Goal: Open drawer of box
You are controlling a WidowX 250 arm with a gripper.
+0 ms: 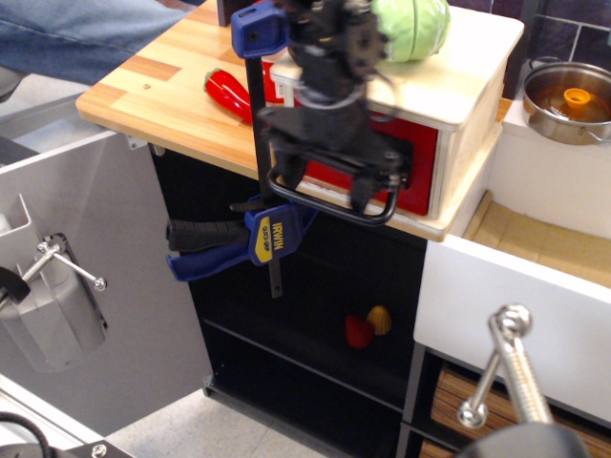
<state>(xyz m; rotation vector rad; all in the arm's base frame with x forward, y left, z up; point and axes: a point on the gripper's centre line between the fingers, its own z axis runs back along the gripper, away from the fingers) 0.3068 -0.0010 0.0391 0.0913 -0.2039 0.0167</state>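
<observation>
The pale plywood box [464, 88] with a cream top stands on the wooden counter [158, 95]. Its red drawer [417, 170] looks shut or nearly shut. The large black loop handle [329, 207] hangs out in front of it. My gripper [326, 177] is open in front of the drawer. Its black fingers [284, 164] stand apart just above and around the handle loop, without closing on it. The arm hides the left part of the drawer front and its black plate.
A green cabbage [412, 25] sits on the box. A blue clamp [271, 237] grips the counter edge left of the handle. A red pepper [227, 91] lies on the counter. A steel pot [569, 101] and a white cabinet drawer [496, 296] are at the right.
</observation>
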